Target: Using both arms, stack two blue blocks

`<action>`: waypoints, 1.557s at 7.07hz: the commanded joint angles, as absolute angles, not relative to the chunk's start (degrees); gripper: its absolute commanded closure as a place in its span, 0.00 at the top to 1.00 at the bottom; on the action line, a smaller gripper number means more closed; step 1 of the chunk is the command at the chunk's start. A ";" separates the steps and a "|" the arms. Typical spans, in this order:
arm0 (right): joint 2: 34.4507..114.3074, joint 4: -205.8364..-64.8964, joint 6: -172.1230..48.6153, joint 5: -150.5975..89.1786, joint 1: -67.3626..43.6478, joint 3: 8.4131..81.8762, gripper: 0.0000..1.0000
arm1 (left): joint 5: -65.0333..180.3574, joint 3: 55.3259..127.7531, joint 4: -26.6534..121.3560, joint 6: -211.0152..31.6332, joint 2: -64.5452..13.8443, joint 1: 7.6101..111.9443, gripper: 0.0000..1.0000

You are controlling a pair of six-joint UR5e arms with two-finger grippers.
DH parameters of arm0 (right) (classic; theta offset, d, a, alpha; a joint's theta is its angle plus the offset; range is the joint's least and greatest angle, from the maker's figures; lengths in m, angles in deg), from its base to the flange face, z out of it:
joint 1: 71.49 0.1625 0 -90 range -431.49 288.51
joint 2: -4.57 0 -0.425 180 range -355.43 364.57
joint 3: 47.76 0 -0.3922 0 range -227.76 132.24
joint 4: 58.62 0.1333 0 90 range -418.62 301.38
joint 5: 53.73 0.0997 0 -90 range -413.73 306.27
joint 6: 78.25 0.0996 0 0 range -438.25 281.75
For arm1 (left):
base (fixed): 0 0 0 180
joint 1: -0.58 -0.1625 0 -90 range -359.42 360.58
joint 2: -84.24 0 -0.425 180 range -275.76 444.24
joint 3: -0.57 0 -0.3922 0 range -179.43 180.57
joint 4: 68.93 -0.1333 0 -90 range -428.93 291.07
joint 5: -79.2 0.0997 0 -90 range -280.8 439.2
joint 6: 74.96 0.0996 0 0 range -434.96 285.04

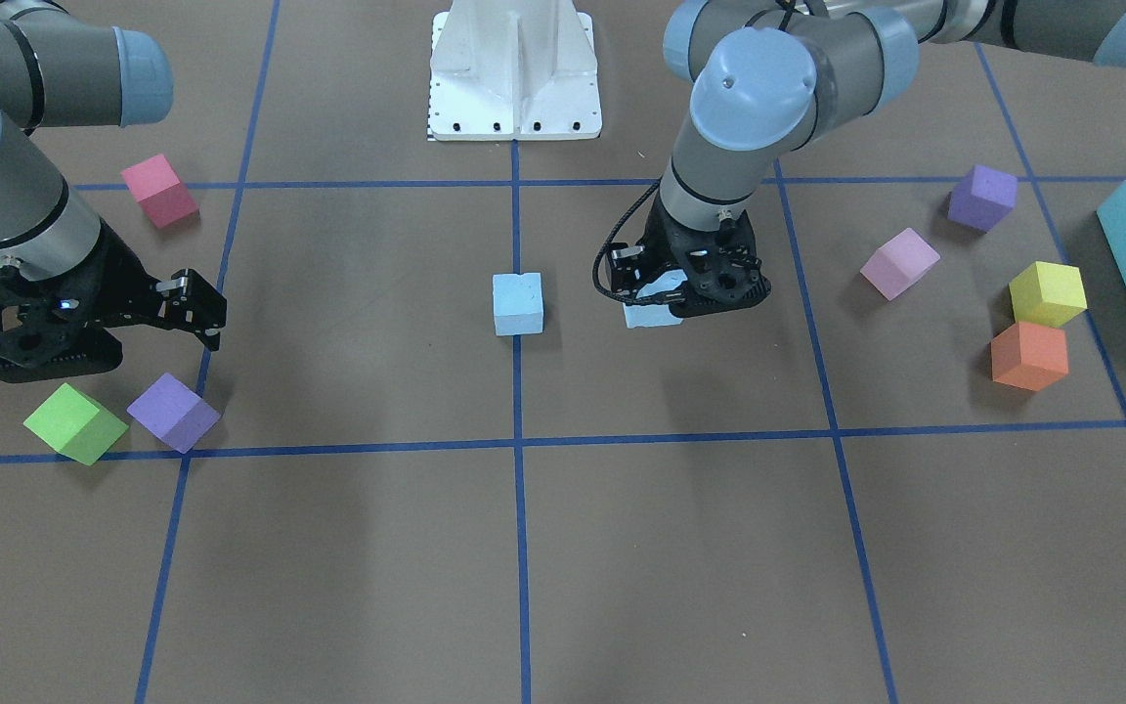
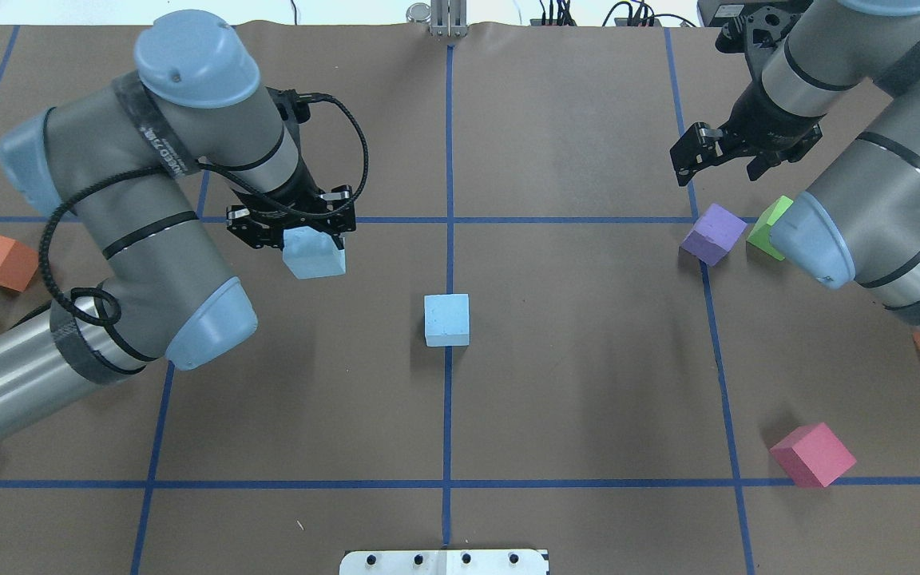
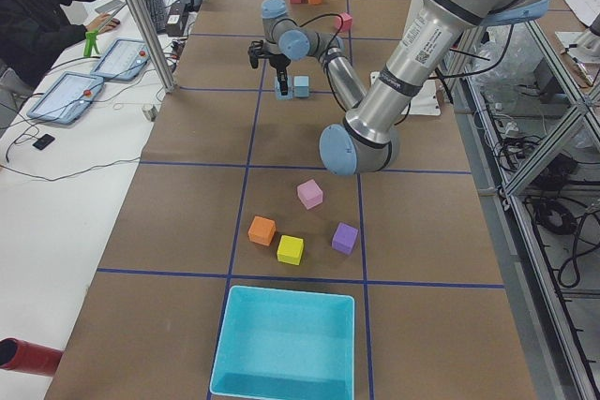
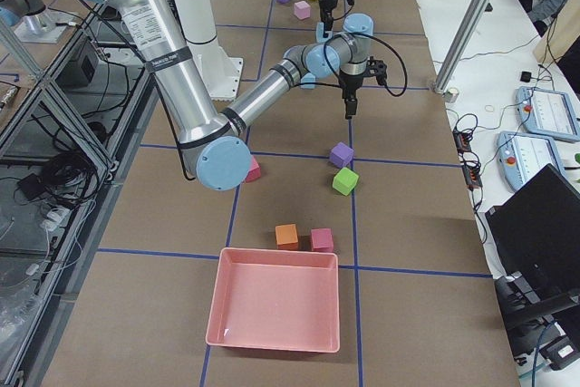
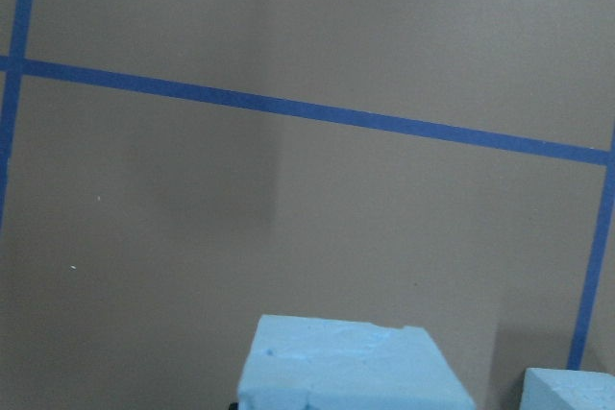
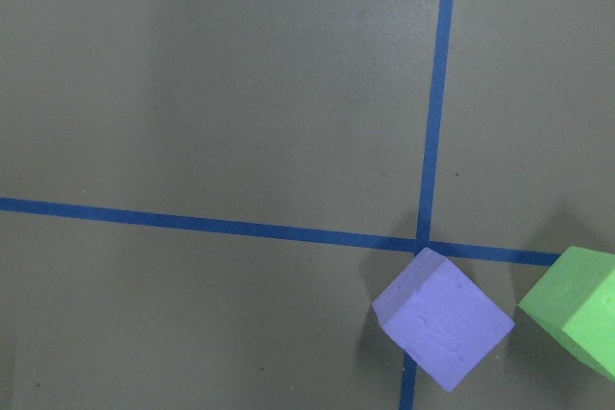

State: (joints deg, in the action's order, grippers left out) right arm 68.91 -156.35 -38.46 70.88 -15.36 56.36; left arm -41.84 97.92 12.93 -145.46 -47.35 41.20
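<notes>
Hand (image 2: 312,238) on left arm (image 2: 148,239) pinches blue block (image 2: 316,257), seemingly off table (image 2: 588,359); right hand's (image 1: 201,311) wide open.

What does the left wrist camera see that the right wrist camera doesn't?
Only the left wrist view shows one blue block along its bottom edge and a corner of the second blue block at bottom right. Only the right wrist view shows a purple cube and a green cube. Both show the brown table crossed by blue tape lines.
</notes>
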 commanded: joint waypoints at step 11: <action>69.00 -156.35 -38.53 70.90 -14.89 56.12 1.00 | -38.40 85.48 13.95 -142.90 -58.75 32.57 0.68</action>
State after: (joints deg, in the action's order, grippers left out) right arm 69.00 -156.36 -38.46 70.90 -14.89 56.13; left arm -38.34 85.86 13.87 -143.30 -58.57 32.86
